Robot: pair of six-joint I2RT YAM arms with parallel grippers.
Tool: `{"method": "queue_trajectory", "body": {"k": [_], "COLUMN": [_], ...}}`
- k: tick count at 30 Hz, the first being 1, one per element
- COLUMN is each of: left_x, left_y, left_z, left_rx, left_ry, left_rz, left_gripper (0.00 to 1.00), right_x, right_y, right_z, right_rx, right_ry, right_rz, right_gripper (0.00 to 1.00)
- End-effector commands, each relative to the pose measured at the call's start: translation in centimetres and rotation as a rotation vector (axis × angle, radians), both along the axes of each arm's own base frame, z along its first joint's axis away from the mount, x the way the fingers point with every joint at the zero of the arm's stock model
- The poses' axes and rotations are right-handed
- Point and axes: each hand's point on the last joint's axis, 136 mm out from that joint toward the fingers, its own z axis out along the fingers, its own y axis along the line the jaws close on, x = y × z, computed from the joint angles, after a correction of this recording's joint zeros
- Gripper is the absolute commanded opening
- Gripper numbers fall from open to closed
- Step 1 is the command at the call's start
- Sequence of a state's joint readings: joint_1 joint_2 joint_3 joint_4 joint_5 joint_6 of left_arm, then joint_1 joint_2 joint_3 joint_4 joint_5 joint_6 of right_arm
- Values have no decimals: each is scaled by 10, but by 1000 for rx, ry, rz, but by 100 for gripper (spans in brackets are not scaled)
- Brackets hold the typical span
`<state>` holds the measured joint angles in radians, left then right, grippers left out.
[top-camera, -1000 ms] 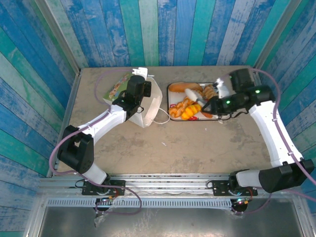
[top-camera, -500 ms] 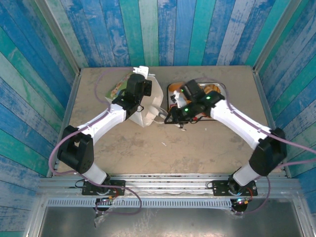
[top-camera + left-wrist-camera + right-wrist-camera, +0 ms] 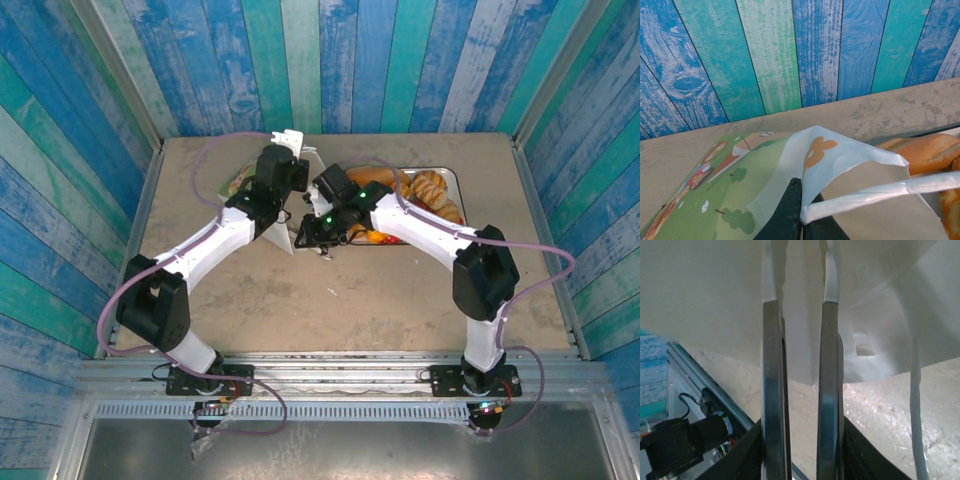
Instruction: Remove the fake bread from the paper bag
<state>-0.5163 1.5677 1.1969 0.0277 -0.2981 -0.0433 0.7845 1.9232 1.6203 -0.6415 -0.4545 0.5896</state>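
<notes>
The white paper bag (image 3: 297, 238) stands left of the tray. My left gripper (image 3: 287, 158) is shut on its upper rim, and the left wrist view shows the rim (image 3: 850, 155) with its orange logo pinched in that gripper (image 3: 802, 212). My right gripper (image 3: 312, 232) is at the bag's right side, shut on metal tongs. In the right wrist view the two tong arms (image 3: 772, 390) run up from the gripper (image 3: 800, 445) against the white bag (image 3: 715, 290). Fake bread (image 3: 428, 188) lies on the tray, and a roll (image 3: 925, 152) shows beyond the bag. The bag's inside is hidden.
The tray's rim (image 3: 456, 176) is at the back right of the table. The bag's green illustrated side faces left. A white bag handle (image 3: 915, 415) hangs at the right of the tongs. Blue plank walls enclose the table.
My right arm has swung left from over the tray to the bag, carrying the tongs. The left gripper has kept its hold on the bag's rim.
</notes>
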Motion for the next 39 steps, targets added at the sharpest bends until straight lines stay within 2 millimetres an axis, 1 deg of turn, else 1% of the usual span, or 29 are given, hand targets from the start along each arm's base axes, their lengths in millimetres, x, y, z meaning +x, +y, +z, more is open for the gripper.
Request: {"method": "queue_trajectory", "body": {"k": [1,5,7,10,15,22,27,32,35,39], "left_x": [-6,-11,-13,-16,-19,-22,-29,-40,-46,-49], "left_y": [-4,-4,-4,-2,-3,-7,-5,-6,-5,-8], "left_z": [28,31,31,34,41,52,50,49,49,48], "left_rx": [-20,1,20,32,46,73,94,93,91,92], "left_ry": [-69,-91,-99,-121,-166,-207,-241,-293,-318,-319], "left_rz": [-47,-73,-80,-87,-110,-144,-157,-199,-211,-233], "left_gripper": [0,0,0,0,0,0,0,0,0,0], "right_x": [17,29,33,41,47,44,49,50,48,44], "right_y": [9,10,12,10,5,-5,-16,-18,-19,-24], "right_z": [-6,-22,-24,-25,-21,-16,-11,-5,-1,0], "right_rx": [-2,-29,-17,-25,-34,-15,7,34,47,58], "right_ry": [-19,-15,-15,-31,-62,-77,-87,-87,-88,-87], "right_rz": [-36,-78,-95,-118,-144,-161,-180,-172,-159,-149], "right_gripper": [36,37,36,37,37,39,40,42,42,42]}}
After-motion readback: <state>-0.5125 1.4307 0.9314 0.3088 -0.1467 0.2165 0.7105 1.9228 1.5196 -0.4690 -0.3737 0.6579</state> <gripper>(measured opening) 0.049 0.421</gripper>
